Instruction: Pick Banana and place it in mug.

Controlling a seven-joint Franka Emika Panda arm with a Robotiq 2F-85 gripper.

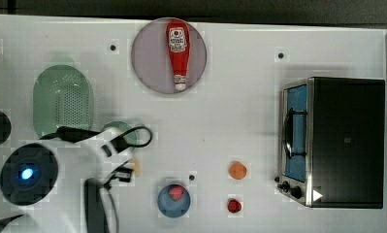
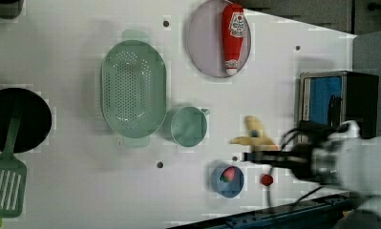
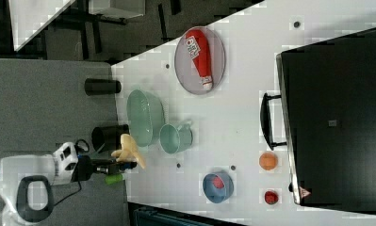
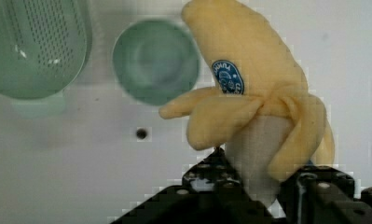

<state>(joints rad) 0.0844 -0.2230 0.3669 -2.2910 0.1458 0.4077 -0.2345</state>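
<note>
Got my gripper (image 4: 263, 186) clamped on the banana (image 4: 249, 93), lower right of the wrist frame. Mug (image 4: 155, 60) sits upper center. Floppy peel could snag the rim and miss.

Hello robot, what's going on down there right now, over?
Gripper shut on banana, lifted off table. Mug empty, upright beside basket. Nothing blocking the mug.
</note>
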